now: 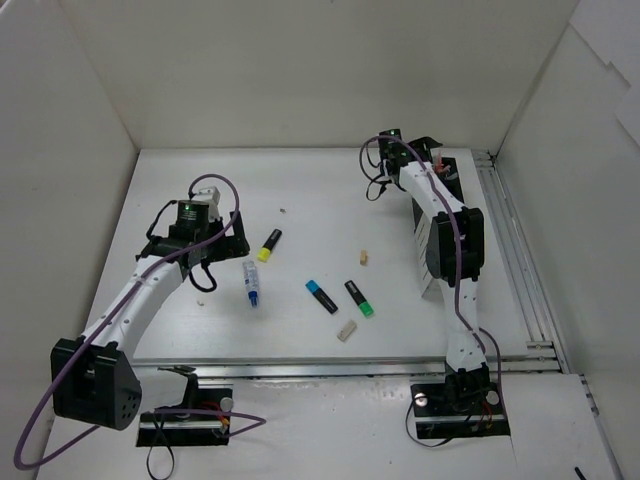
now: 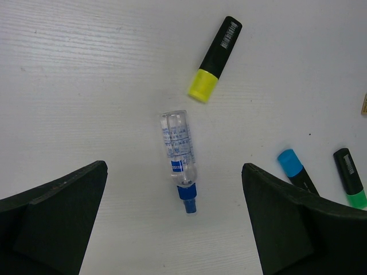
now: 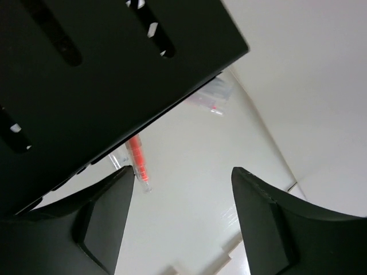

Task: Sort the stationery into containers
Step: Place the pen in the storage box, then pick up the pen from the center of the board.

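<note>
The white-blue tube [image 2: 179, 154], clear with a blue cap, lies on the table ahead of my open, empty left gripper [image 2: 175, 229], apart from both fingers. Past it lie a yellow highlighter [image 2: 215, 60], a blue one [image 2: 295, 169] and a green one [image 2: 351, 177]. From above I see my left gripper [image 1: 200, 262], the tube [image 1: 252, 283] and two beige erasers [image 1: 365, 258] [image 1: 347, 331]. My right gripper [image 1: 388, 150] is open and empty beside the black container [image 1: 447, 172]. The white container [image 1: 423, 243] is partly hidden by the right arm. A red pen [image 3: 136, 156] shows past the black container's [image 3: 103, 69] edge.
White walls enclose the table on three sides. A metal rail [image 1: 510, 250] runs along the right edge. A tiny white scrap [image 1: 284, 210] lies near the back middle. The arm bases and cables sit at the near edge.
</note>
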You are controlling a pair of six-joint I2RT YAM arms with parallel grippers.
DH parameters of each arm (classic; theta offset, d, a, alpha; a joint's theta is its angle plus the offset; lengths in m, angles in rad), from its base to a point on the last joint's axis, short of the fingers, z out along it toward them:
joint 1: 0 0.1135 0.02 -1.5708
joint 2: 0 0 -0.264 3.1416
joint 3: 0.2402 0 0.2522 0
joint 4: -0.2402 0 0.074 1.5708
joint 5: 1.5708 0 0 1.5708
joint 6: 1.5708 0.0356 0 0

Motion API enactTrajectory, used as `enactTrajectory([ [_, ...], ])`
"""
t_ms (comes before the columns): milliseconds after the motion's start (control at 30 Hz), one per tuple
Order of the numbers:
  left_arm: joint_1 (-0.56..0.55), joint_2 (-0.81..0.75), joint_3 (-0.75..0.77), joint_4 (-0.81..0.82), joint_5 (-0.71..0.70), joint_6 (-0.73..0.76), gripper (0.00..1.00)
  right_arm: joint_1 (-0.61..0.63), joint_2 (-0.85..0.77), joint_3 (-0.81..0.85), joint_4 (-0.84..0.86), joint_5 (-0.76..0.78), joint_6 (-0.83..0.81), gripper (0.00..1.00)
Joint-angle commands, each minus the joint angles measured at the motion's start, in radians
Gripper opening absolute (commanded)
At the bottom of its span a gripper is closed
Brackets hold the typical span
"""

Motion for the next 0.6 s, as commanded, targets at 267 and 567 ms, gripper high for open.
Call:
enactTrajectory([
  [267, 0.005, -0.117, -0.018, 0.068, 0.014, 0.002, 0.99, 0.068, -0.190, 0.006, 0.198, -0.107, 0.206, 0.98],
  [567, 0.005, -0.224, -0.050, 0.026, -0.011, -0.003, 0.99, 0.180, -0.371, -0.113, 0.198, -0.248, 0.574, 0.98],
])
